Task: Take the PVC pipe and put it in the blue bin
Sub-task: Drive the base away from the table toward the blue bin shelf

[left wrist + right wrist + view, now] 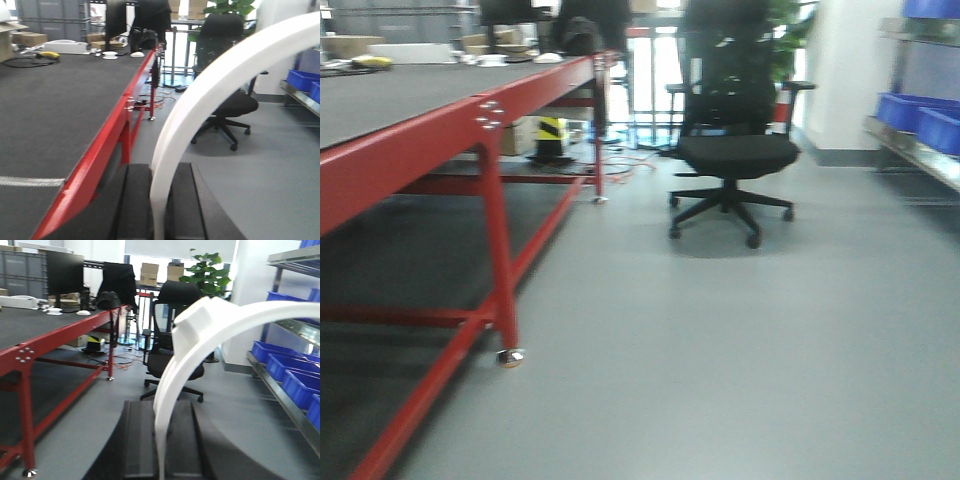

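PVC pipe [200, 335], a thick white plastic half-ring, arcs from bottom centre toward upper right, clamped in right tool [159, 415]; blue bins' [295, 385] contents unseen.

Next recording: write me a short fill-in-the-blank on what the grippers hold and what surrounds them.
The right gripper is shut on a thick plastic half-ring with a raised tab, coloured ____.
The left gripper is shut on a thinner white arc strip, beside a grey-topped table framed in ____ metal.
The plastic bins on the shelf rack are ____.
Missing: white; red; blue.
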